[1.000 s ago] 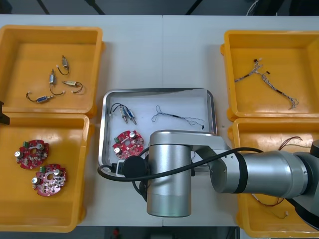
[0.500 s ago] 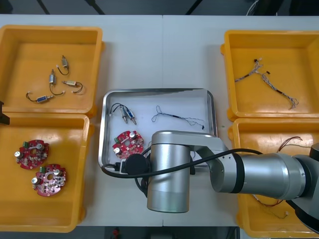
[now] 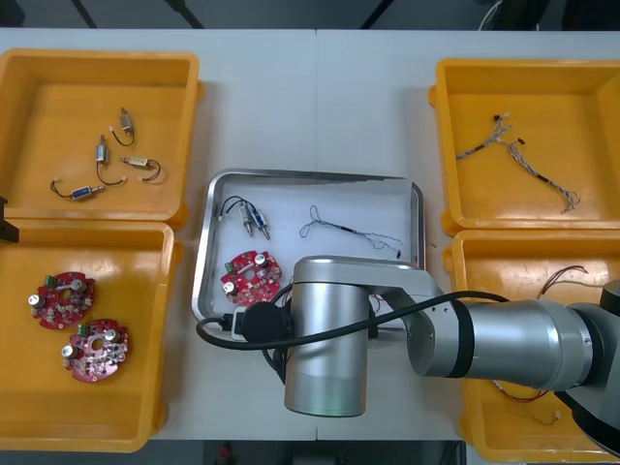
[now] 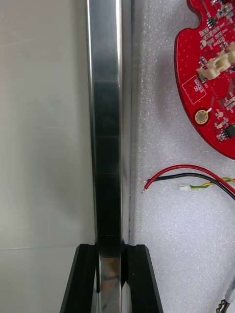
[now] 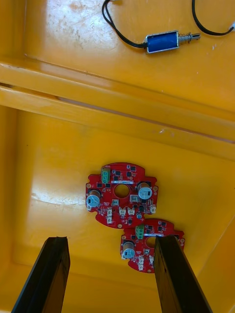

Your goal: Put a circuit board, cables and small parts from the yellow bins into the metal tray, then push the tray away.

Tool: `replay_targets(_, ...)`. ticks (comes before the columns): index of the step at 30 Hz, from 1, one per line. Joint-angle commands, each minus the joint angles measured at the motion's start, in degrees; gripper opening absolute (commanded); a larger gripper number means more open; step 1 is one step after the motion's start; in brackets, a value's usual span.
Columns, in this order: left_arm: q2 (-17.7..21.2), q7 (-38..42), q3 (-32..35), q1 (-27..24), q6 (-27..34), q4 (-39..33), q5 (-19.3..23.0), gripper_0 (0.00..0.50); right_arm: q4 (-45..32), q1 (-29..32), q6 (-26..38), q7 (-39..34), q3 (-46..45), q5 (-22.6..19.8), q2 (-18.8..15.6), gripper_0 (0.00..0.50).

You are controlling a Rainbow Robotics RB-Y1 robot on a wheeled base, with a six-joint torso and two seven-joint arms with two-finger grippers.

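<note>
Push stage, judging by the load already in the metal tray (image 3: pixel 310 175): round red circuit board (image 3: pixel 250 273) at its near-left corner, small metal parts (image 3: pixel 248 219) on black leads at the far-left corner, twisted blue and white cable (image 3: pixel 351 229) across the far middle, red and yellow cable (image 4: pixel 188 177) by the near rim. Tray itself mid-tabletop, between the left and right pairs of yellow bins (image 3: pixel 441 145), sitting slightly askew, far-right corner close to the right-hand bins.

Right gripper (image 4: pixel 111 250) pinched tight on the tray's near rim, one black finger outside the steel lip, the other inside on the white lining. Left gripper (image 5: pixel 111 239) parked with fingers spread wide, holding nothing, above the near-left bin (image 5: pixel 54 161) and its two spare boards (image 5: pixel 122 195).

Likely trouble from here:
- Thin, shiny lip slipping out of a narrow pinch under a hard shove.
- Tray pivoting about that single hold rather than sliding straight and, skewed as it is, nudging its far-right corner into the right bins.
- Bared end of the red and yellow cable, just beside the inner finger, snagging on release.
- Loose parts skating over the lining on a sudden start or stop.

Best kept slow and straight toward the tabletop's far edge, with a clean opening before any retreat.
</note>
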Motion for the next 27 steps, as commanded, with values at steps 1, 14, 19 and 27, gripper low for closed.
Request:
replay_targets(1, 2.69, -0.01, 1.23, 0.92, -0.53, -1.07, -0.61, 0.500, -0.58, -1.14, -0.37, 1.74, 0.36, 1.31, 0.38, 0.000)
replay_targets(14, 2.69, -0.01, 1.23, 0.92, -0.53, -1.07, -0.61, 0.500, -0.50, -10.98, -0.73, 3.59, 0.36, -0.80, -2.52, 0.000)
replay_targets(19, 2.69, -0.01, 1.23, 0.92, -0.53, -1.07, -0.61, 0.500, 1.09, -12.82, -1.69, 4.64, 0.36, -0.89, -3.22, 0.000)
replay_targets(27, 2.69, -0.01, 1.23, 0.92, -0.53, -1.07, -0.61, 0.500, 7.50, -17.66, -4.15, 6.75, 0.36, -3.61, -3.22, 0.000)
